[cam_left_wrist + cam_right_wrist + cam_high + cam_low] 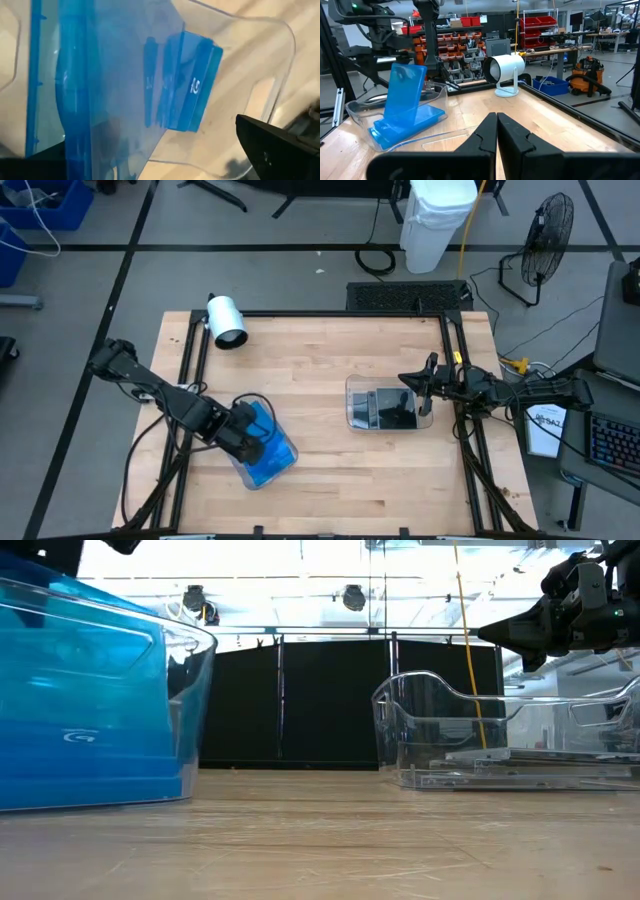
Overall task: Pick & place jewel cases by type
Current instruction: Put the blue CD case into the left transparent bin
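Observation:
A clear tray [285, 463] at the table's near left holds bright blue jewel cases [186, 85] lying flat in a stack. One more blue case [405, 97] stands on edge in this tray and leans tilted. My left gripper [255, 442] hangs over this tray, pointing down and open. Its fingers [267, 145] stand wide on either side of the standing case [75, 85], and I see no touch. A second clear tray [355, 408] at the right holds dark jewel cases [392, 408] lying flat. My right gripper [497, 122] is shut, level above that tray's right end.
A white cylindrical device [227, 320] stands at the far left of the wooden table. Black frame rails [330, 313] run along the table's far and side edges. Bare wood lies between the two trays and toward the near edge.

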Tool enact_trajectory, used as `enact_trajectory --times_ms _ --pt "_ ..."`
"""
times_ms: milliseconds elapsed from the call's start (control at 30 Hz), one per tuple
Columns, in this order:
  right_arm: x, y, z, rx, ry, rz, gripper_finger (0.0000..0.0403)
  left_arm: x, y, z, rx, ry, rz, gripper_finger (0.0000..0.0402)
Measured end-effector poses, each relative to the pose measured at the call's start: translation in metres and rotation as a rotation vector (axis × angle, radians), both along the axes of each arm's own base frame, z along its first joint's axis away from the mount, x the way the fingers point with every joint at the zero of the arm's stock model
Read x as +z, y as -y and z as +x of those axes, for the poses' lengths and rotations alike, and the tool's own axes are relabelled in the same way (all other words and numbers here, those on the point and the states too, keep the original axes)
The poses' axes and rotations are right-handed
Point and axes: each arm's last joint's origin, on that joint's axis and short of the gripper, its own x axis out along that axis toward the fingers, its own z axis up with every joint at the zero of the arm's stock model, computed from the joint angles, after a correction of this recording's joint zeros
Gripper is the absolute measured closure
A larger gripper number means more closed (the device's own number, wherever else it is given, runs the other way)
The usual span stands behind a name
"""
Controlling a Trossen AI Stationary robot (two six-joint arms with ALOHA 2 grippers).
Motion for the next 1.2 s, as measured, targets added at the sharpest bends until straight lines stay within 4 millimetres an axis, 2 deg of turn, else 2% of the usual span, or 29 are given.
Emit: enact_trajectory --times_ms 133,300,400,533,633,967,1100,1200 --pt "0.0 0.0 0.0 0.0 0.0 0.0 0.0398 -0.004 -0.003 -0.001 0.17 -0.034 0.024 0.0002" --pt "0.0 0.0 0.0 0.0 0.0 0.0 0.0399 -0.013 -0.006 0.001 0.3 -0.055 0.166 0.0002" --pt "0.0 0.0 0.0 0.0 0.0 0.0 0.0399 -0.023 0.002 0.014 0.275 -0.019 0.159 0.0002" --pt "0.0 0.0 0.0 0.0 0.0 0.0 0.0399 -0.027 0.013 0.037 0.124 0.151 0.128 0.0002" --pt "0.0 0.0 0.0 0.0 0.0 0.0 0.0399 -0.016 0.017 0.044 0.023 0.229 0.137 0.0002" --pt "0.0 0.0 0.0 0.0 0.0 0.0 0.0399 0.038 0.015 0.047 -0.206 0.441 0.312 0.0002" --pt "0.0 0.0 0.0 0.0 0.0 0.0 0.0399 0.047 0.021 0.053 -0.3 0.538 0.361 0.0002" --pt "0.0 0.0 0.0 0.0 0.0 0.0 0.0399 0.048 0.021 0.054 -0.315 0.548 0.391 0.0002"
